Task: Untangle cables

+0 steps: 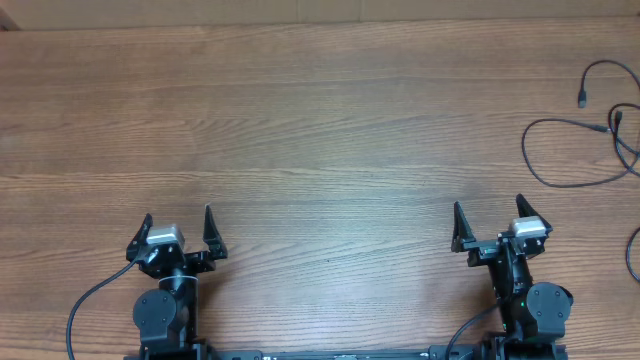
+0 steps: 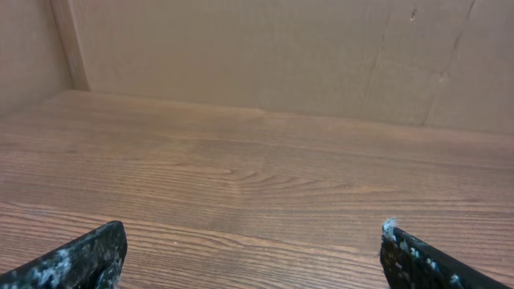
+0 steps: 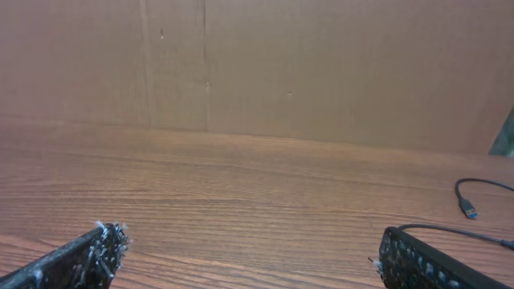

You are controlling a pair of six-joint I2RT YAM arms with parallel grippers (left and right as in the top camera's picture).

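Thin black cables (image 1: 575,125) lie looped at the far right edge of the wooden table (image 1: 320,130), with small plug ends near the top right. A piece of cable with a plug (image 3: 469,210) shows at the right of the right wrist view. My left gripper (image 1: 178,228) is open and empty at the near left of the table. My right gripper (image 1: 488,218) is open and empty at the near right, well short of the cables. In the wrist views the left gripper (image 2: 253,245) and the right gripper (image 3: 250,245) have only bare wood between their fingers.
A cardboard wall (image 2: 281,56) stands along the far side of the table and turns a corner at the left. It also shows in the right wrist view (image 3: 321,64). The cables run off the right edge of the overhead view.
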